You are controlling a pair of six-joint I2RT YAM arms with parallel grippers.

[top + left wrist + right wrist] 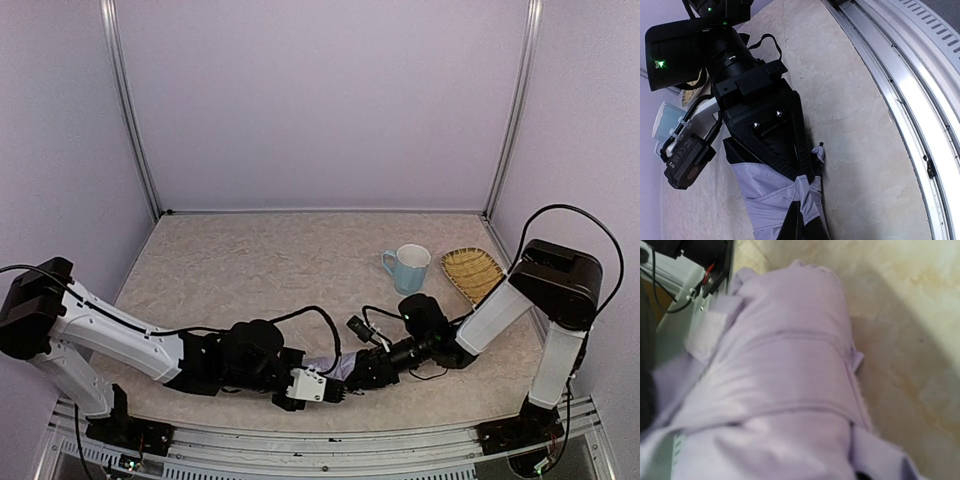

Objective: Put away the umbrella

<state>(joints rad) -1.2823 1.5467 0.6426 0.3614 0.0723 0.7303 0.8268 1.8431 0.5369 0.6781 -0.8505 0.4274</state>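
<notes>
The umbrella (322, 366), pale lavender, lies on the surface (250, 270) near its front edge, mostly hidden between the two meeting arms. The right tool (362, 372) has its tips buried in the fabric and the left tool (336, 390) is cut off, so neither grip can be told. A light blue mug (410, 268) and a woven tray (472, 272) sit well behind.

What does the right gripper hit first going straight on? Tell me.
The umbrella: its lavender fabric fills the right wrist view, directly ahead of the right gripper. They already touch.
</notes>
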